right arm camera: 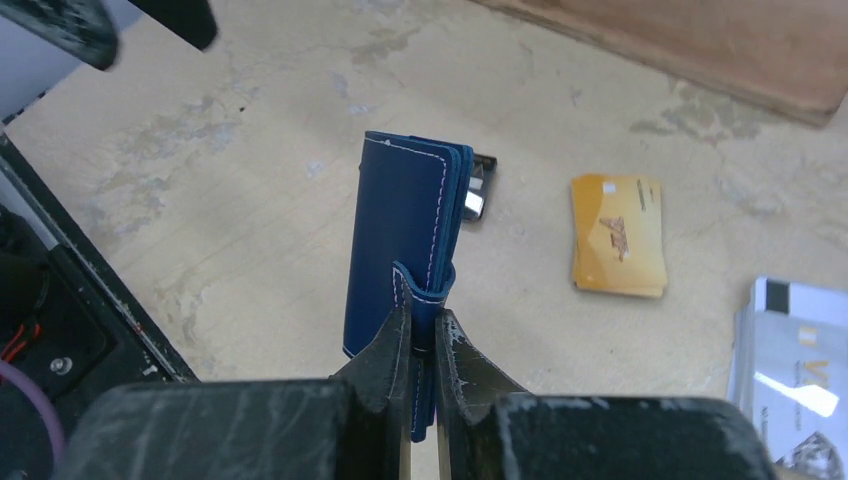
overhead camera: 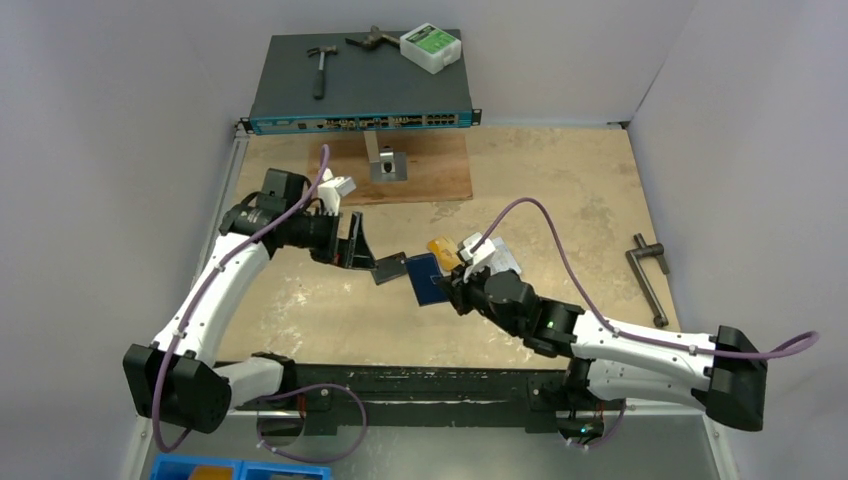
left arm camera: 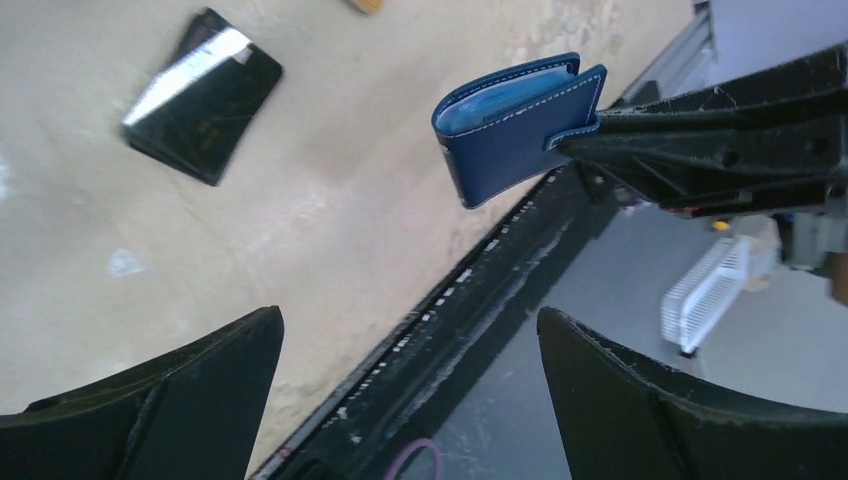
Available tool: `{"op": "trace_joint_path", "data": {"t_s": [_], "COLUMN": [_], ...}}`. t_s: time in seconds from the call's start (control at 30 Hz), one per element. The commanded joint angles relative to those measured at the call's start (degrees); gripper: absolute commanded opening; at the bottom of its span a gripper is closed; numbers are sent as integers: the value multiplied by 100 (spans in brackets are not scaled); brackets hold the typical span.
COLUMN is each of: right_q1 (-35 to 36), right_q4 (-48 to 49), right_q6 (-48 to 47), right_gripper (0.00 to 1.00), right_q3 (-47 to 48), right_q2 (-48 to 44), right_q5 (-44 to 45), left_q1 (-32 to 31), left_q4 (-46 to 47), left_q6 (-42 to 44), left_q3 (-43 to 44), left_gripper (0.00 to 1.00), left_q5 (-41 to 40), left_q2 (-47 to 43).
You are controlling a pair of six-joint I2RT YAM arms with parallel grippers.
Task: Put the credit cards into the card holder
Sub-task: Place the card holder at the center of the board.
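**Right pincer gripping the wallet, left pincer standing wide**

I am clamping my right pincer on the small navy-blue folding leather card holder, my two black fingers pressing together on its snap tab and the edge beneath it. The holder is folded shut and sticking out from my fingertips edge-on, with its white stitching and lighter blue lining showing. It is in the air above near the middle of the sandy tabletop, just in front of my right wrist. Its far end is clear of the surface.

I am keeping my left pincer spread wide with nothing between the fingers. It is hovering to the left of the holder and pointing towards it.

The glossy black rectangular card is lying flat on the table between my two pincers, just left of the holder and close to my left fingertips. The small stack of orange-gold cards is lying flat just beyond the holder, a little to its right. The silver-grey printed card is lying right of that stack, beside my right wrist.

Farther back, a brown wooden board is lying on the table, with a dark flat network switch behind it.
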Motion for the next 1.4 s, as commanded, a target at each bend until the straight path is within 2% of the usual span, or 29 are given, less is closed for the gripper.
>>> {"op": "trace_joint_path", "data": {"t_s": [0.0, 0.1, 0.23, 0.43, 0.57, 0.7, 0.93, 1.13, 1.3, 1.37], "right_q1": [472, 1029, 1694, 2187, 2302, 2329, 2361, 2381, 2449, 2470], "right_q4": [374, 753, 1095, 2757, 4042, 5905, 7502, 8410, 8760, 8848], "right_q6": [-1393, -2406, -3644, -5600, -6838, -8433, -9660, -10410, -10805, -10908], "right_gripper": [0, 0, 0, 0, 0, 0, 0, 0, 0, 0], "right_q3": [381, 401, 625, 499, 367, 269, 636, 1240, 1530, 1563], "right_q2": [-250, -243, 268, 911, 1414, 2142, 3465, 4399, 4823, 4941], "right_q5": [629, 1420, 2702, 3814, 3966, 3999, 3745, 3548, 3405, 3334], "left_q1": [-104, -97, -95, -89, -25, -8, 243, 243, 337, 429], "left_q4": [662, 639, 521, 561, 547, 635, 818, 946, 1095, 1249], "left_q6": [-1002, -1260, -1614, -2260, -2663, -2974, -3322, -3403, -3446, -3518], "left_q3": [-265, -217, 8, 205, 390, 336, 298, 196, 160, 158], "left_gripper": [100, 100, 100, 100, 100, 100, 100, 100, 99, 83], "left_q5": [872, 1014, 1167, 1335, 1339, 1346, 1249, 1201, 1213, 1400], "left_q2": [59, 172, 435, 553, 559, 576, 602, 556, 526, 530]}}
